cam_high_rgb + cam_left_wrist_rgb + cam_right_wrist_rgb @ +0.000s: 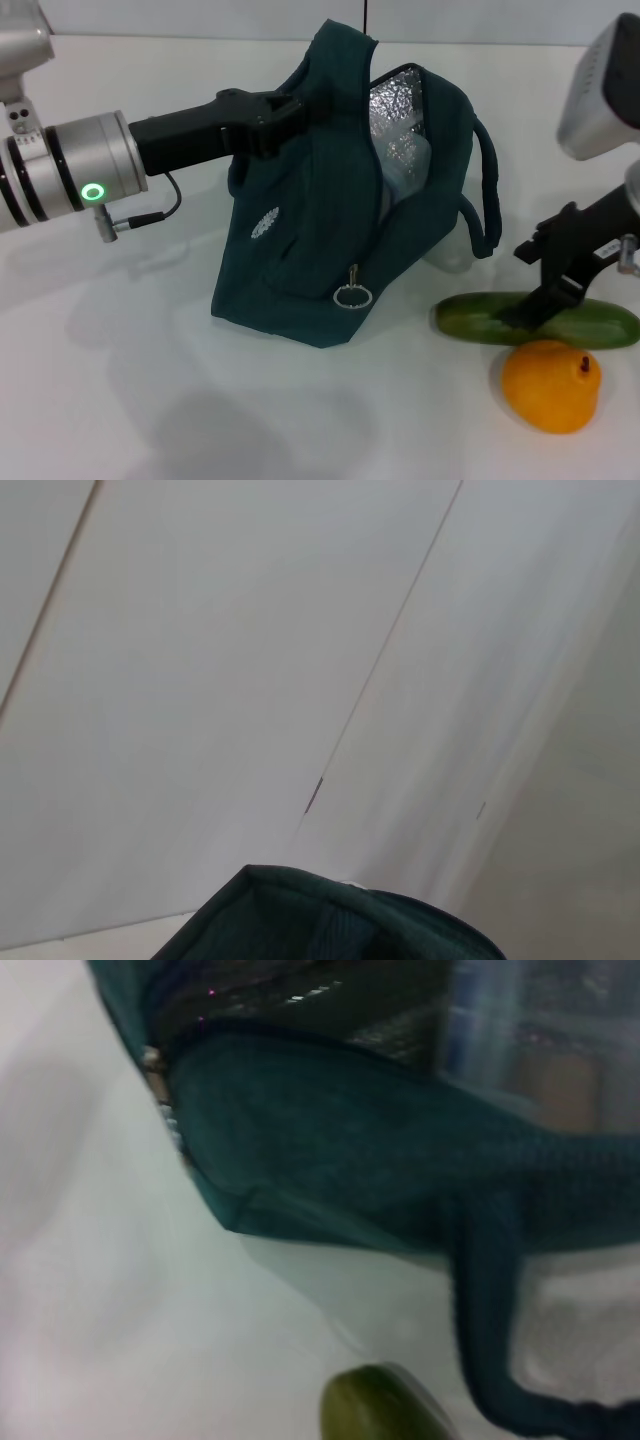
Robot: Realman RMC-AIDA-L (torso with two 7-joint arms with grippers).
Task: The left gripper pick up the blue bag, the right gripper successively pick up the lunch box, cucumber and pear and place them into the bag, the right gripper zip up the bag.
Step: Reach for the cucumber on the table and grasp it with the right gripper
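The blue bag (310,240) stands on the white table with its mouth open and its silver lining showing. My left gripper (287,112) is shut on the bag's upper left edge and holds that side up. Inside the opening shows the lunch box (400,178), clear and bluish. To the right, the cucumber (470,318) lies flat on the table, and the orange pear (552,385) sits just in front of it. My right gripper (535,305) is down at the cucumber's middle. The right wrist view shows the cucumber's end (375,1408) below the bag (330,1150). The left wrist view catches only a strip of the bag (330,920).
The zipper's metal ring pull (352,296) hangs on the bag's front. One bag handle (487,200) loops out on the right, toward my right arm. White table surface stretches in front of and to the left of the bag.
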